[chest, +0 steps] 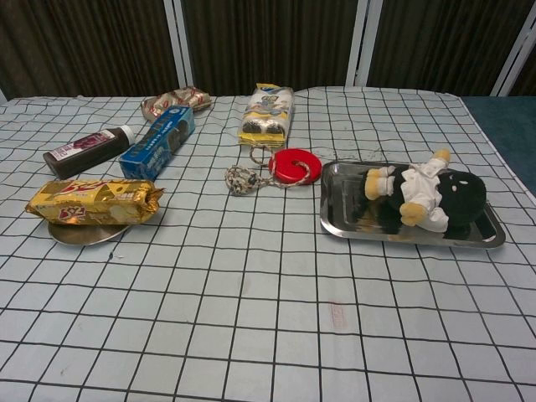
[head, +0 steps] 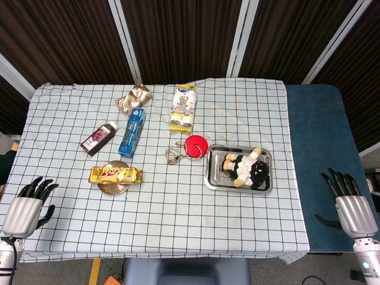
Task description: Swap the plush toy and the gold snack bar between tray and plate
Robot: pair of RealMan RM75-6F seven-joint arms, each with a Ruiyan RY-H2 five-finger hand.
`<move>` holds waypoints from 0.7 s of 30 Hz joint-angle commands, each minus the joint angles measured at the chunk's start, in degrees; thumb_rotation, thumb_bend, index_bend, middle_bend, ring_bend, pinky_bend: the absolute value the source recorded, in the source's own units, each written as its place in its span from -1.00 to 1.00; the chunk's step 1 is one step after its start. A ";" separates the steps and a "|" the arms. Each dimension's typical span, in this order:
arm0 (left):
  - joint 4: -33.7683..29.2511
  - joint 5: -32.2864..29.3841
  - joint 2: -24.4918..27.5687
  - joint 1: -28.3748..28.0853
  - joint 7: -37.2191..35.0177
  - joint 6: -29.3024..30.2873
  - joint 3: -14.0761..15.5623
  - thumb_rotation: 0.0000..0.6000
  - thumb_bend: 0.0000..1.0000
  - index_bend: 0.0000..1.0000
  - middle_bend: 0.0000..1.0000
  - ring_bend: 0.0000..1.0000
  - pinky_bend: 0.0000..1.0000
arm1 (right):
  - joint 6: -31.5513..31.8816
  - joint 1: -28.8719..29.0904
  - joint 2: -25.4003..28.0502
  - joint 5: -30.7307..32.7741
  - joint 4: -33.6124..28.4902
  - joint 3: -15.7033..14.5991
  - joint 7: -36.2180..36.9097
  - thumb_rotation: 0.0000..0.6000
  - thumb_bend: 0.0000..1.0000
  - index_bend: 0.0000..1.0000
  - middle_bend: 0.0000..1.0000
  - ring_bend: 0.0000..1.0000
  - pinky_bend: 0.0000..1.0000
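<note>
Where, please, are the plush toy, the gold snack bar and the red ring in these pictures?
plush toy (head: pixel 248 168): head view, on its middle, in the tray.
gold snack bar (chest: pixel 94 202): chest view, middle of the wrapper, on the plate.
red ring (head: pixel 196 146): head view, on its red face.

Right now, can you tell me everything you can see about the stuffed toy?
The stuffed toy is a soft, fuzzy figure with a black body, a white front and yellowish hands and feet. It lies on its side inside the shiny metal tray, filling most of it, with its limbs pointing toward the left end of the tray in the chest view. Only the tray touches it. Neither hand is near it. Its face cannot be made out.
</note>
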 commanded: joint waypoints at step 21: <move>-0.32 0.66 0.32 0.03 -1.10 0.82 -0.01 1.00 -0.12 -0.56 -0.66 -0.78 -0.47 | -7.10 6.63 1.27 -2.10 -3.89 1.69 1.13 1.00 -0.81 -0.92 -1.00 -0.99 -0.75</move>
